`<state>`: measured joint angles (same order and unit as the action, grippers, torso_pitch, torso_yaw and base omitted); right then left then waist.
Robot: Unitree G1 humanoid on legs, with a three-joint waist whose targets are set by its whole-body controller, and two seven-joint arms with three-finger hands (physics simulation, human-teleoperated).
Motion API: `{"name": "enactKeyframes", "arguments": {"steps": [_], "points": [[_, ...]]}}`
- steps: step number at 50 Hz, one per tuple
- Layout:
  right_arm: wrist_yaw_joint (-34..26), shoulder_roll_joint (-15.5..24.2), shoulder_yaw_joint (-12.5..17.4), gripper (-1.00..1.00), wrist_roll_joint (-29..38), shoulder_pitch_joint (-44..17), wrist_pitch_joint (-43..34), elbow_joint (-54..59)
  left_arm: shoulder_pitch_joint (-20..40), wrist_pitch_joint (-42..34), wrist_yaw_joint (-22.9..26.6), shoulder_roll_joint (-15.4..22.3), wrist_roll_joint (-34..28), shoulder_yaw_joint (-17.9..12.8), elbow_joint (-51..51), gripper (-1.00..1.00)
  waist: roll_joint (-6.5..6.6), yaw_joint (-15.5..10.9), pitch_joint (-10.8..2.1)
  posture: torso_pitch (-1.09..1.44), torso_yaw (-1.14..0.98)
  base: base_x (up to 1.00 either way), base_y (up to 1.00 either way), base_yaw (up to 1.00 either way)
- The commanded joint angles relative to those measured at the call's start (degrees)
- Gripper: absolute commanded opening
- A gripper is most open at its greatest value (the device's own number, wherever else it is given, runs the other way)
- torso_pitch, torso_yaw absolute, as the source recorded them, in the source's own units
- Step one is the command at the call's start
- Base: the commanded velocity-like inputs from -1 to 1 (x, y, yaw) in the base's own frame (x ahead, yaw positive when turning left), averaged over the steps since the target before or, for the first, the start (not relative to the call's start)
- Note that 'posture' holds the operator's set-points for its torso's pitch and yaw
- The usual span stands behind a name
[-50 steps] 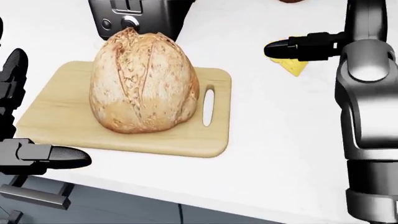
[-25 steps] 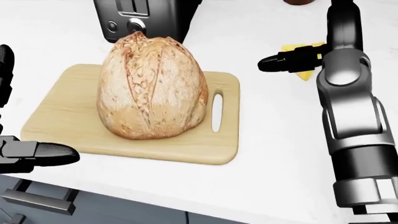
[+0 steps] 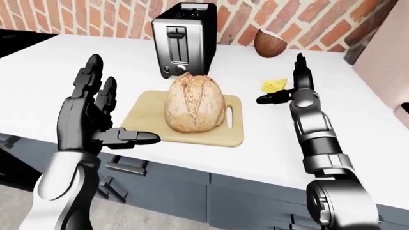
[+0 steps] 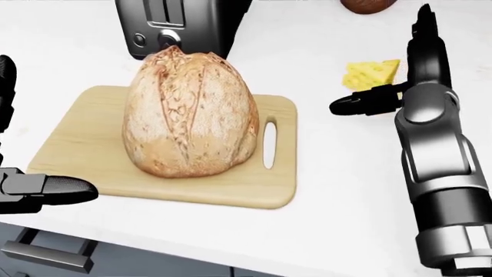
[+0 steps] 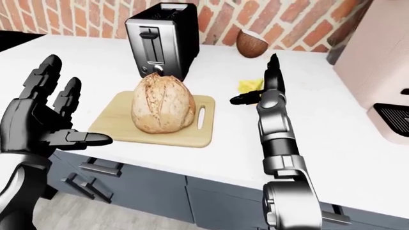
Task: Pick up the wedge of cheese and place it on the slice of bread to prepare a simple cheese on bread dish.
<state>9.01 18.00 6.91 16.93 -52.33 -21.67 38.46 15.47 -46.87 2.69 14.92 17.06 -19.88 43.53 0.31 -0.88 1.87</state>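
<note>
A yellow wedge of cheese [image 4: 371, 74] lies on the white counter [image 4: 346, 184], right of the wooden cutting board [image 4: 85, 156]. A round crusty loaf of bread [image 4: 191, 112] stands on the board. My right hand [image 4: 394, 78] is open, fingers [image 4: 424, 34] pointing up and thumb [image 4: 361, 104] pointing left. It is just right of and below the cheese in the head view; I cannot tell if it touches it. My left hand [image 3: 118, 115] is open and empty, raised left of the board.
A black and silver toaster [image 3: 184, 38] stands above the board, against the brick wall. A brown coconut-like thing [image 3: 270, 43] sits at the top right. A pink appliance [image 5: 377, 57] is at the far right. Grey drawers [image 3: 159, 177] are below the counter edge.
My right hand has drawn down and back in the head view; its thumb, which covered the cheese, is now below it, so the wedge shows nearly whole. The view shifted slightly.
</note>
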Motion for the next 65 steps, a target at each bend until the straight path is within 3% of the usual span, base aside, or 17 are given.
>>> {"name": "enactKeyframes", "arguments": {"steps": [1,5,7,11,17,24,31,41,51,65], "points": [[0.9,0.6,0.1,0.91,0.4,-2.3,2.6,-1.1,1.1,2.0,0.0,0.5,0.0,-0.3,1.5,1.00,0.02,0.0,-1.39,0.00,0.00,0.00,0.00,0.00],[1.6,0.6,0.0,0.51,0.4,-3.0,4.0,1.5,1.0,2.1,0.0,0.5,0.1,-0.5,1.4,1.00,-0.01,0.0,-1.44,0.00,0.00,0.00,0.00,0.00],[1.7,0.4,-0.1,0.14,0.4,-3.0,4.3,1.9,0.7,2.3,0.1,0.4,0.1,-0.5,1.4,1.00,-0.02,-0.1,-1.41,0.00,0.00,0.00,0.00,0.00],[2.4,0.4,-0.3,-0.05,0.4,-3.8,6.0,4.5,0.6,2.4,0.1,0.5,0.2,-0.7,1.4,1.00,-0.01,-0.1,-1.44,0.00,0.00,0.00,0.00,0.00],[3.8,0.0,-0.7,-0.12,0.5,-5.5,9.2,10.0,0.4,2.9,0.3,0.5,0.4,-0.9,1.1,1.00,0.01,0.0,-1.56,0.00,0.00,0.00,0.00,0.00],[2.9,0.5,-0.9,-0.40,1.3,-5.1,7.1,6.5,0.3,3.1,0.3,0.6,0.6,-1.1,1.0,1.00,-0.07,-0.1,-1.75,0.00,0.00,0.00,0.00,0.00],[1.1,0.3,-0.7,-1.00,2.1,-3.7,4.1,0.6,0.8,2.1,-0.2,0.9,1.1,-1.3,1.6,1.00,-0.03,-0.1,-1.67,0.00,0.00,0.00,0.00,0.00],[-0.8,0.2,-0.5,-1.00,3.2,-2.5,0.8,-6.1,1.1,1.3,-0.6,1.3,1.8,-1.6,2.1,1.00,0.16,0.0,-1.59,0.00,0.00,0.00,0.00,0.00],[-6.9,-0.4,-0.9,-1.00,5.8,-2.0,-9.1,-22.2,2.1,0.1,-1.3,1.8,2.6,-1.7,2.7,1.00,0.24,-0.1,-1.37,0.00,0.00,0.00,0.00,0.00],[-18.0,-6.1,-4.9,-1.00,12.2,-6.9,-23.7,-43.4,1.7,-0.2,-1.7,2.2,3.8,-2.5,3.3,1.00,0.74,0.0,-0.83,0.00,0.00,0.00,0.00,0.00]]}}
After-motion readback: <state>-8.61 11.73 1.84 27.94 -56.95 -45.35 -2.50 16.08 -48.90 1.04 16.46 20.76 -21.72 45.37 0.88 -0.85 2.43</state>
